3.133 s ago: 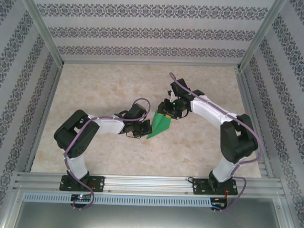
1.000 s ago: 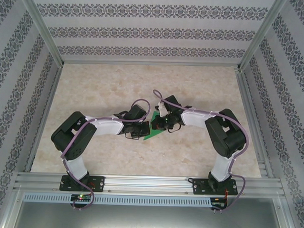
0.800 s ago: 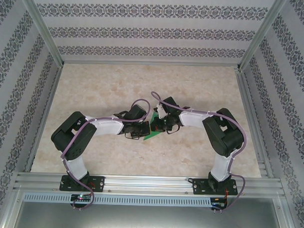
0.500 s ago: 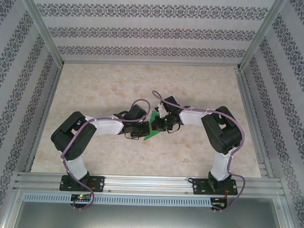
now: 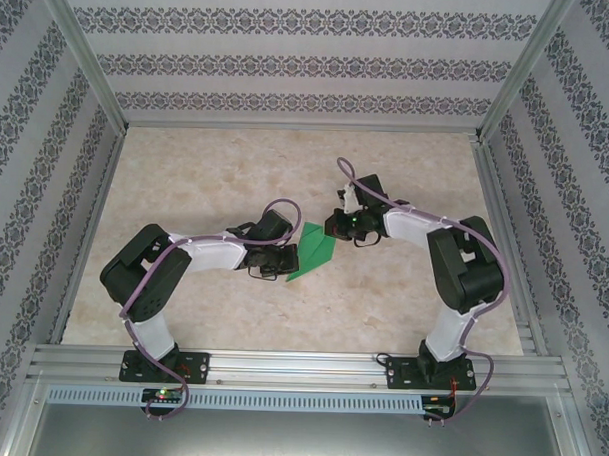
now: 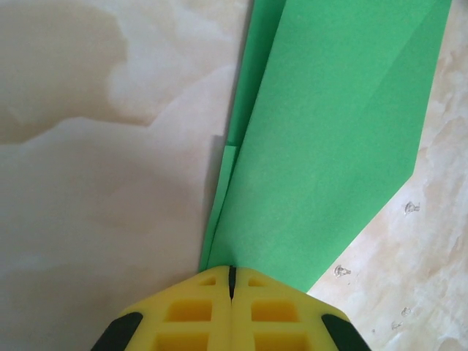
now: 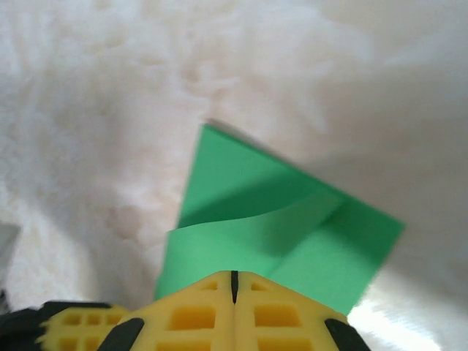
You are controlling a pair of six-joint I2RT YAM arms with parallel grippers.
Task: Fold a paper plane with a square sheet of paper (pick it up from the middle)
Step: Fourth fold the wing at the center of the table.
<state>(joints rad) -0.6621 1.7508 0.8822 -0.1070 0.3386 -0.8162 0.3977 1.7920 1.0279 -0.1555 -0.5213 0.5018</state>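
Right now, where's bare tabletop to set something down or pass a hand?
Free: far table strip under the back wall; near patch between left arm and right arm. Crowded: centre, where left gripper and right gripper flank the paper plane.

The paper plane [image 5: 312,250] lay on the surface [image 5: 206,175] near its middle, between the two claws. The left claw [image 5: 283,260] sat at its near left end, touching it. The right claw [image 5: 337,227] stood just beside its far right edge.

The right gripper [image 7: 234,278] is seen with its jaws pressed together just before the paper plane [image 7: 241,183], which is laid on the pale worktop [image 7: 95,110], one flap slightly lifted.
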